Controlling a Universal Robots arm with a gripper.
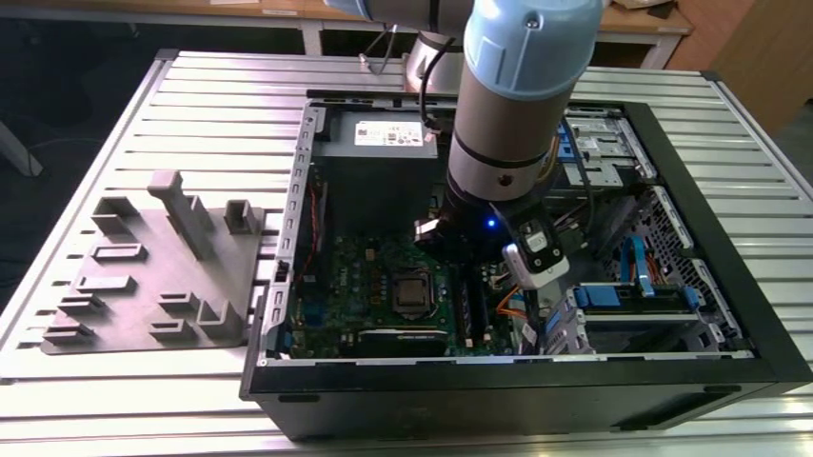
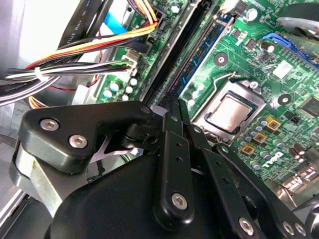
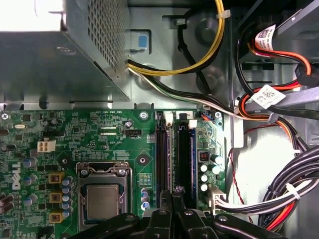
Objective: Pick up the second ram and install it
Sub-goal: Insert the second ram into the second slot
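A slatted table (image 1: 190,95) carries an open computer case (image 1: 508,381), with a grey moulded tray (image 1: 152,276) beside it on the exterior view's left. The arm (image 1: 521,95) reaches straight down into the case, over the green motherboard (image 3: 75,134). Two long black slots (image 3: 162,149) run side by side next to the processor (image 3: 102,201). The fingers (image 2: 173,134) are drawn together tip to tip above those slots, with nothing seen between them. In the second wrist view the ram (image 2: 204,52), a thin blue-green strip, stands on edge along the slot nearer the processor, just beside the fingertips.
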